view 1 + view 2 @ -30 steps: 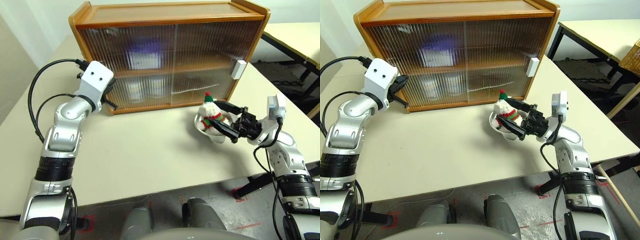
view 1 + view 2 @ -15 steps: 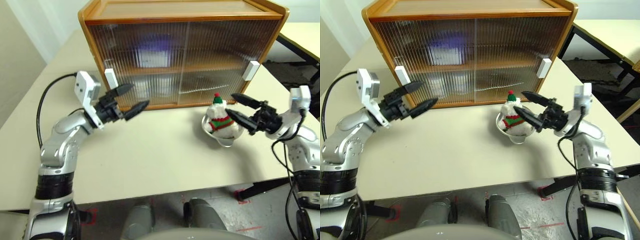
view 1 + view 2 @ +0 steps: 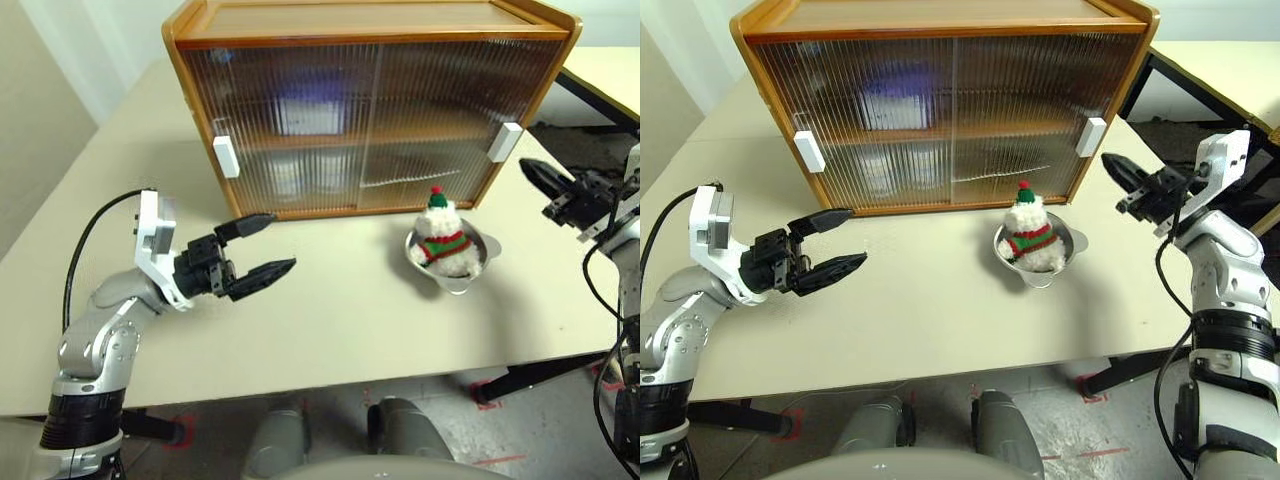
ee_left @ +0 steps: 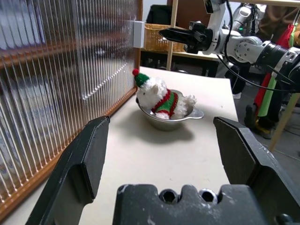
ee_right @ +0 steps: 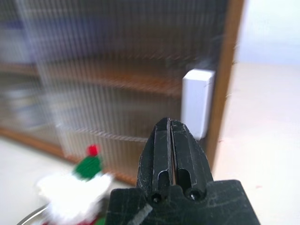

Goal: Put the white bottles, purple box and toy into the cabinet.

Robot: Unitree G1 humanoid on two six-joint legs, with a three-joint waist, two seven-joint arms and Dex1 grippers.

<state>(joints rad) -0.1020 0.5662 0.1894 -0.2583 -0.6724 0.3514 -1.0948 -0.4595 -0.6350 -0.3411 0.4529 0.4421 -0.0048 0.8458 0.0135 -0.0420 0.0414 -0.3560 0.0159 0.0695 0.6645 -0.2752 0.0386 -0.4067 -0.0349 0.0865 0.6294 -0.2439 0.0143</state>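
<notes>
With my right end effector [image 3: 1118, 168] pinched together beside the cabinet's [image 3: 350, 20] white handle [image 3: 504, 141] and my left end effector [image 3: 262, 245] spread empty, a slip there probably leaves both doors closed and the toy [image 3: 442, 237] stranded in its bowl [image 3: 487, 250].

The right gripper [image 5: 169, 140] has its fingers pressed together before the cabinet's [image 5: 140, 70] white handle [image 5: 198, 101], with the toy [image 5: 75, 187] near.

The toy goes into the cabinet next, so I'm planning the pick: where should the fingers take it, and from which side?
Grip the toy across its scarfed middle, coming from above: it sits upright in the bowl, whose rim shields its lower sides.
</notes>
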